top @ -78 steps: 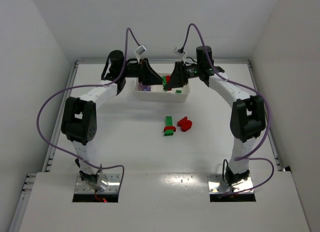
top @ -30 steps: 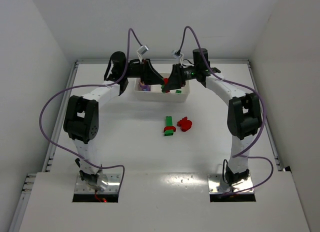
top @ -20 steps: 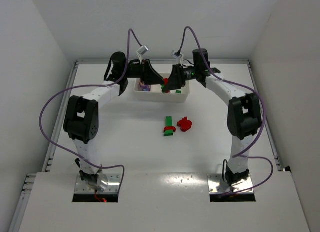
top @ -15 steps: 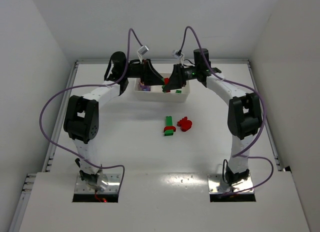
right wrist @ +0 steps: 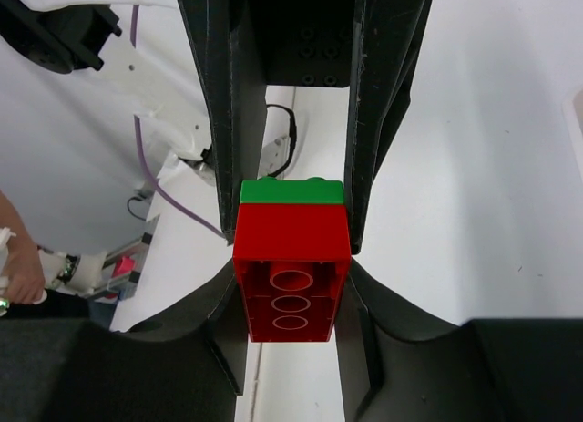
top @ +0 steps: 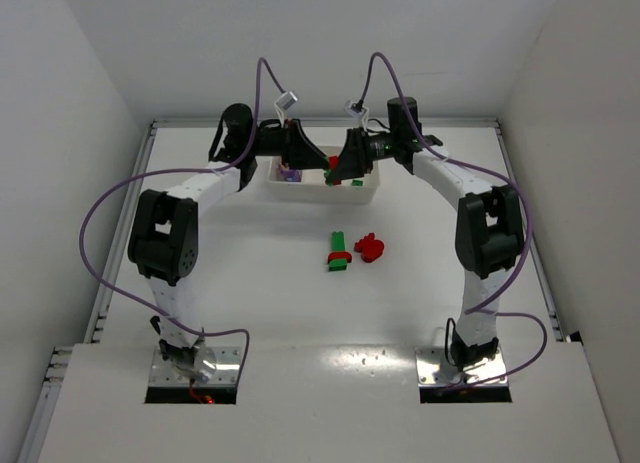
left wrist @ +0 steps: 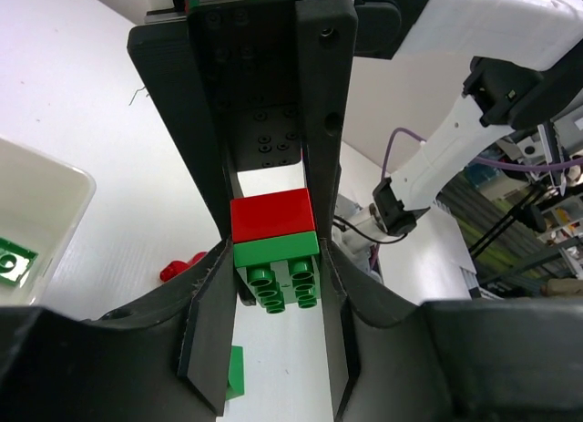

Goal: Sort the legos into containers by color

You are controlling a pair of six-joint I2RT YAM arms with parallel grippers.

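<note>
Above the white tray [top: 300,191], the left pincer [left wrist: 273,285] was clamped on a green brick [left wrist: 275,251]. This was stuck to a red brick [right wrist: 291,249], itself gripped by the right pincer [right wrist: 291,285]. A purple lego [top: 291,171] and a green lego [top: 356,182] were seen in the tray's compartments. A green-and-red cluster [top: 339,251] and a red piece [top: 371,247] lay unsorted on the table [top: 250,283], so the sorting was judged about half done.

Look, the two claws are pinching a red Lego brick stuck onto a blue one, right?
Not quite. The brick stuck to the red Lego brick is green, not blue; the left wrist view shows the green Lego brick plainly. The rest holds: the left claw and the right claw are both pinching the joined pair.
</note>
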